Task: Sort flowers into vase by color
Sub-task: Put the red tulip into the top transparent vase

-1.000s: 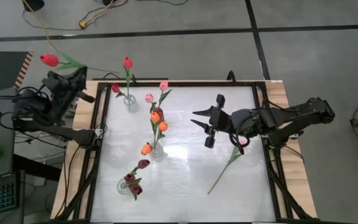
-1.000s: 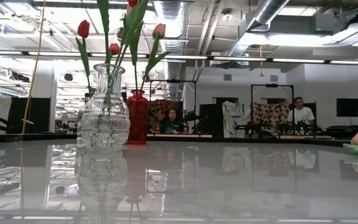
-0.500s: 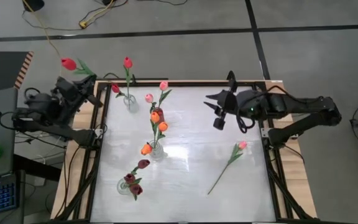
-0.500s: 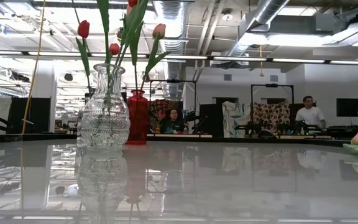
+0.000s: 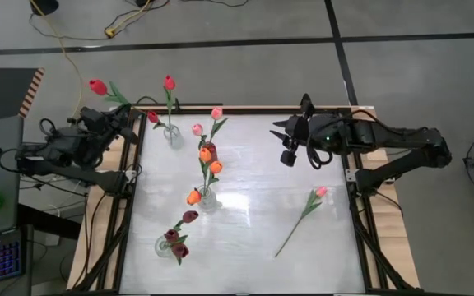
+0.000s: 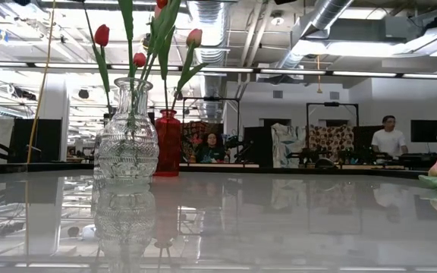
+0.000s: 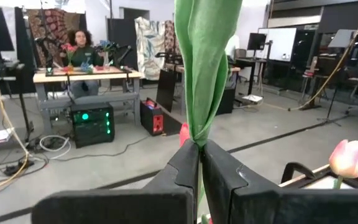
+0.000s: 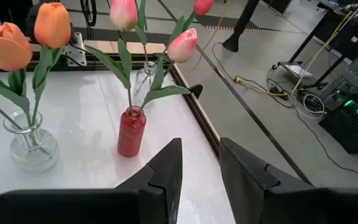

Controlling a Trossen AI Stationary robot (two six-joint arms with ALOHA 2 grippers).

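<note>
The red tulip (image 5: 97, 85) hangs off the table's far-left corner, its stem pinched in my shut left gripper (image 5: 99, 117). My right gripper (image 5: 287, 141) hovers empty, fingers parted, over the table's far side; a pink tulip (image 5: 320, 191) lies on the tabletop (image 5: 253, 238).

The table (image 5: 245, 238) has a pale, glossy white top inside a dark frame, with bare wood showing along its outer edges. Four vases stand on it. A small clear vase (image 5: 172, 135) with red tulips sits near the far left corner. A red vase (image 8: 131, 131) with pink tulips stands further in, beside a clear vase (image 5: 207, 199) of orange tulips towards the middle. Another clear vase (image 5: 165, 246) with dark maroon tulips stands near the front left. A single pink tulip (image 5: 303, 214) lies flat on the right half, well apart from the vases, its stem angled towards the front; its head seems to point to the right edge
</note>
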